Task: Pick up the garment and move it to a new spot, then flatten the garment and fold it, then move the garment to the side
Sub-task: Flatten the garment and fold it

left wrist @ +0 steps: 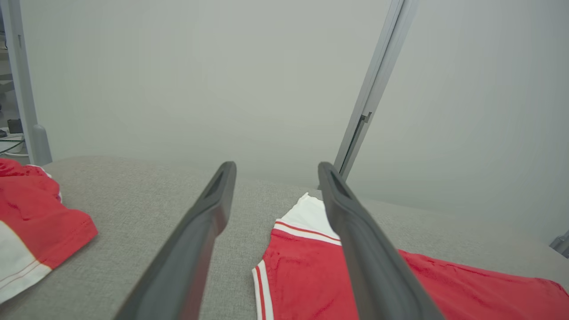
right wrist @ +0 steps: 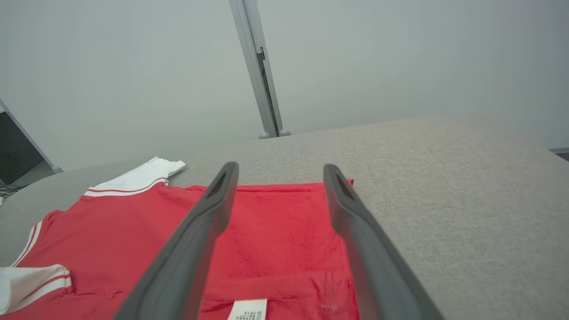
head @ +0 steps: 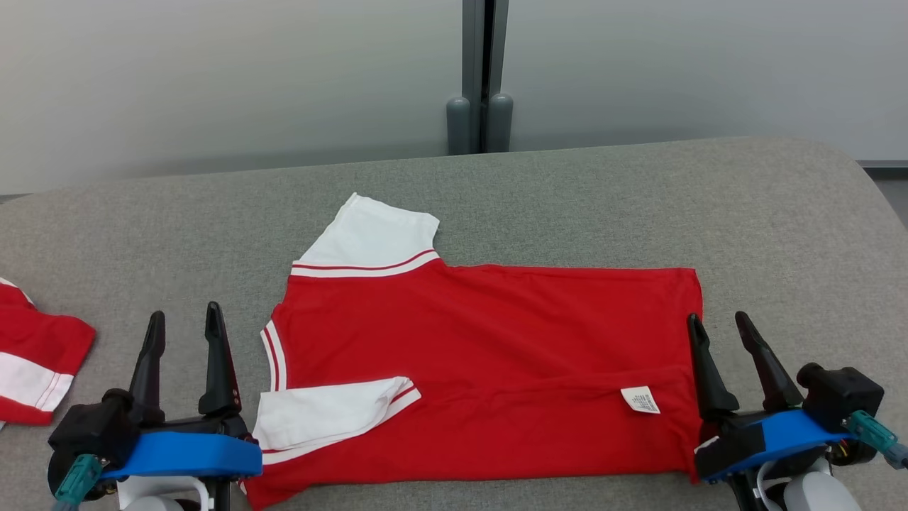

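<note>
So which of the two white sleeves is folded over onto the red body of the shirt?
The near sleeve, beside the left gripper; the far sleeve lies out on the grey surface.

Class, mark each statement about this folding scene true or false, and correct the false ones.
1. The red shirt lies on the grey table. True.
2. The left gripper is clamped on a sleeve. False: its jaws stand open, holding nothing.
3. A white label shows on the shirt near the right gripper. True.
4. Both sleeves lie spread outward. False: the near sleeve is folded onto the red body.
5. A second red-and-white garment lies at the robot's left. True.
</note>
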